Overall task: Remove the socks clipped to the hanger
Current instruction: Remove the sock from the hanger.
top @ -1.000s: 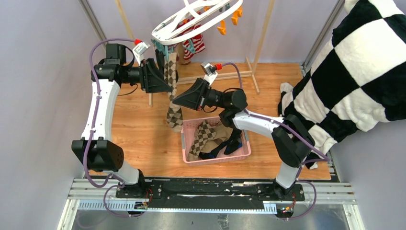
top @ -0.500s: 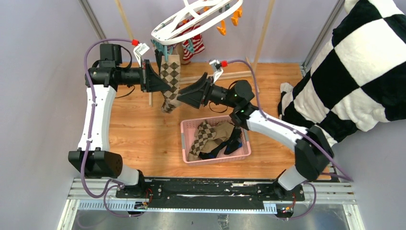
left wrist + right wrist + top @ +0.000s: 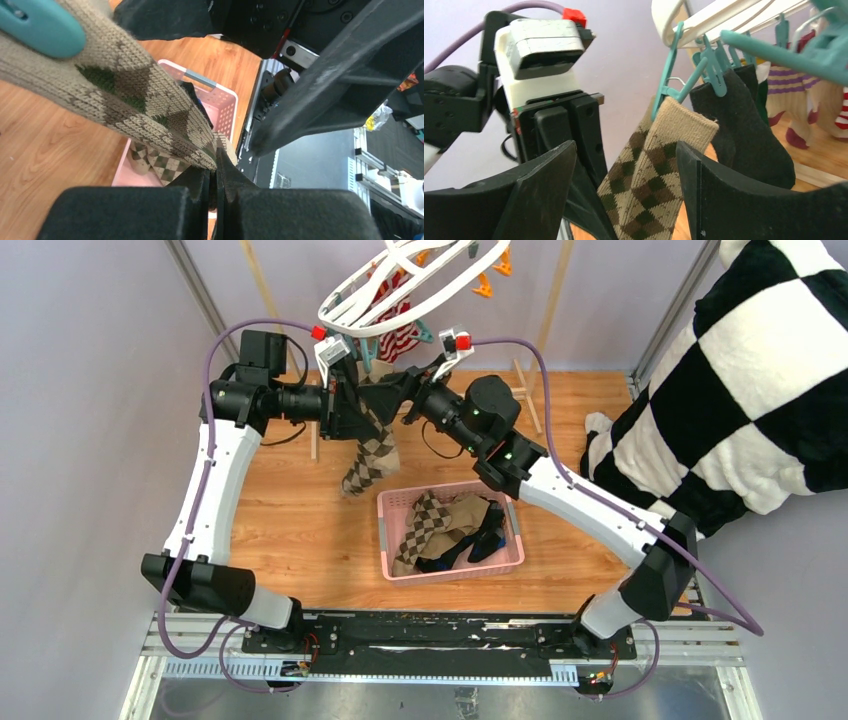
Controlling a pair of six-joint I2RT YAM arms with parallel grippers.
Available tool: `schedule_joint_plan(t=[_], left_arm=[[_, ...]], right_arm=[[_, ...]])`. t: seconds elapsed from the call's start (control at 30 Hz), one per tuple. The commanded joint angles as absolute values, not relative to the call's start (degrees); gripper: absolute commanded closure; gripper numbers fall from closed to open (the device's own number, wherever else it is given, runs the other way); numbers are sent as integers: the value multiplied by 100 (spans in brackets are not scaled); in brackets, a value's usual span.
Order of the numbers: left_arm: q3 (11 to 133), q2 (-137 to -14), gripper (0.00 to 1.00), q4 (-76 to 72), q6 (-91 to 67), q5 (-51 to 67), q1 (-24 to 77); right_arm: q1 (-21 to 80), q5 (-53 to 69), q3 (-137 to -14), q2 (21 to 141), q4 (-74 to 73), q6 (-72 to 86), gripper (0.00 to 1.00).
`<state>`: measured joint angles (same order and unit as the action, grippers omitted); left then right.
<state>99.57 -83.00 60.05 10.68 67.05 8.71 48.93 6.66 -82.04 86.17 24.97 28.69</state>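
The white hanger [image 3: 400, 285] hangs at the top, with a red-and-white striped sock [image 3: 402, 337] clipped under it. The brown argyle sock [image 3: 370, 455] dangles from a teal clip [image 3: 674, 85] over the wooden floor. My left gripper [image 3: 360, 420] is shut on this argyle sock [image 3: 125, 110], its tips [image 3: 216, 167] pinching the fabric edge. My right gripper [image 3: 390, 392] stands open just below the clip, one finger on each side of the argyle sock [image 3: 659, 170] without pressing it. A black sock [image 3: 744, 135] hangs beside it on the hanger [image 3: 704, 25].
The pink slotted basket [image 3: 400, 570] on the floor holds an argyle sock and other dropped socks. A big black-and-white checkered cloth [image 3: 740, 390] fills the right side. The wooden rack frame [image 3: 530, 375] stands behind the arms. More socks [image 3: 786, 95] hang further along.
My right gripper has let go, opened wide and risen to the sock's top by the clip. My left gripper has closed on the argyle sock and shifted right.
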Motion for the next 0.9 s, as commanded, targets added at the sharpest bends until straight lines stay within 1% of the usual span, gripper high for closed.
schedule_joint_plan(t=[0.0,0.23,0.4,0.53,0.67,0.77,0.87], left_arm=[[10207,-8227,100,6117,1037,6567,929],[10204,-8159,100,6107,1041,6484,1002],[10196,-8106,100,6108,1079,6429,1006],[10178,-8065,100,6108,1132,6399,1002],[10182,-8053,100,6108,1143,6347,1010],[10199,-8039,100,6108,1160,6313,1002],[10190,-7992,100,6108,1167,6264,1005]], right_arm=[[5009,-288,-8700,8871,2170,2612,23],[4979,-451,-9643,9503,1929,2512,25],[4895,-300,-10289,9931,1650,2593,34],[4844,-253,-10454,10030,1644,2701,41],[4804,-182,-10506,10080,1668,2820,54],[4752,-91,-10565,10126,1727,2973,68],[4674,306,-10608,10150,1899,3126,82]])
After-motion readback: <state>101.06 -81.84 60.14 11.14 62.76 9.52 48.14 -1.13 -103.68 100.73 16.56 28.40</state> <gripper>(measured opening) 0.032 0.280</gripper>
